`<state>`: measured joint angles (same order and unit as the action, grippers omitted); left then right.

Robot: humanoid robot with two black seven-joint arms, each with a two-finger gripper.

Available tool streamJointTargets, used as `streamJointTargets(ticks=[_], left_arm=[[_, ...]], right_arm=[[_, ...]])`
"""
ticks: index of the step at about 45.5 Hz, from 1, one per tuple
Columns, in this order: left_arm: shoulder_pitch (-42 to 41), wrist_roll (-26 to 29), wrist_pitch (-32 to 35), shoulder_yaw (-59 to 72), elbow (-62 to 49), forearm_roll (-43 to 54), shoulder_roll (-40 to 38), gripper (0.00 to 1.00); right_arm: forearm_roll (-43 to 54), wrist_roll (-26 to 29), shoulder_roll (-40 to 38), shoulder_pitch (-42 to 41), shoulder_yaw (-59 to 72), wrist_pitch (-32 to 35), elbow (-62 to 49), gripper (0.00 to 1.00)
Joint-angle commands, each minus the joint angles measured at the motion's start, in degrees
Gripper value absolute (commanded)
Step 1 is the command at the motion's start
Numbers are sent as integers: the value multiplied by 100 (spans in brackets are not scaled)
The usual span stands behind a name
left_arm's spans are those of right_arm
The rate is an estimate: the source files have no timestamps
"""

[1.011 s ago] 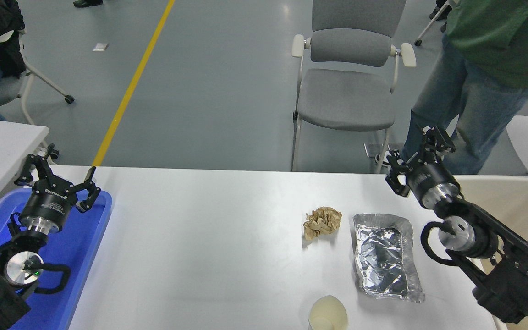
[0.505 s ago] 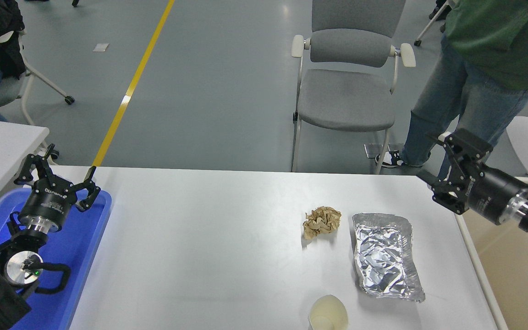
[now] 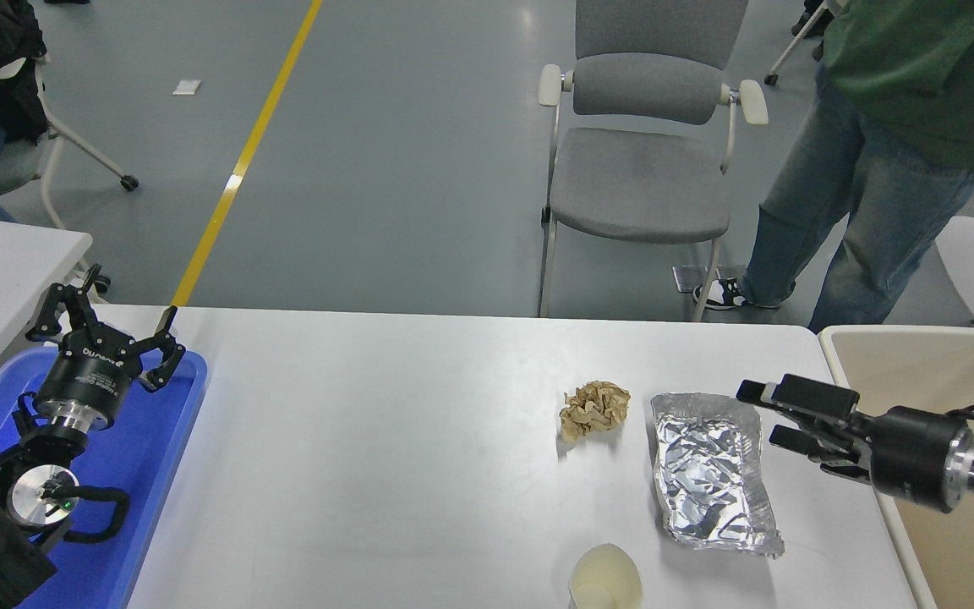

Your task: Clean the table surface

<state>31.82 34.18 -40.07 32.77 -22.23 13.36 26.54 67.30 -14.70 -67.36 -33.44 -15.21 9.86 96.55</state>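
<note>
My left claw (image 3: 106, 326) sits parked at the lower left over the blue plastic tray (image 3: 161, 440), fingers spread wide, holding nothing. From there the worktop (image 3: 385, 457), the white-grey surface I am meant to clean, stretches across most of the view and is bare until right of centre. There lies a crumpled brown paper wad (image 3: 593, 409), and just beside it, a little further right, a flattened foil tray (image 3: 711, 474). Near the front edge, below the two, stands a pale paper cup (image 3: 605, 579), cut off by the picture's bottom. My right claw (image 3: 762, 414) comes in from the right edge, lying almost level, fingers spread wide and empty, its tips just at the foil tray's far right corner. Behind it, off the worktop's right end, is a beige bin (image 3: 918, 359).

I judge this to be the approach to the first pickup, with all three bits of litter still lying here. Next I should lower onto the foil's raised rim, pinch it there since the sheet is thin and lies flat, then carry it right to the bin.
</note>
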Motion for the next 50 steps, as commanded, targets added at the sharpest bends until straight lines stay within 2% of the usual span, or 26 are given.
streamJointTargets(ticks=[1, 6, 16, 21, 32, 50], left_arm=[[0, 0, 0, 1, 0, 0, 0, 100], [0, 0, 0, 1, 0, 0, 0, 100], [0, 0, 0, 1, 0, 0, 0, 100], [0, 0, 0, 1, 0, 0, 0, 100], [0, 0, 0, 1, 0, 0, 0, 100], [0, 0, 0, 1, 0, 0, 0, 100]], right_arm=[[2004, 20, -199, -22, 668, 210, 345, 100], [2357, 20, -85, -22, 1002, 236, 345, 100], [2357, 55, 618, 109, 1187, 315, 345, 100], [2314, 344, 1005, 118, 1187, 315, 345, 100], [1418, 898, 1480, 109, 951, 517, 224, 100], [617, 1566, 2034, 109, 546, 588, -154, 100]])
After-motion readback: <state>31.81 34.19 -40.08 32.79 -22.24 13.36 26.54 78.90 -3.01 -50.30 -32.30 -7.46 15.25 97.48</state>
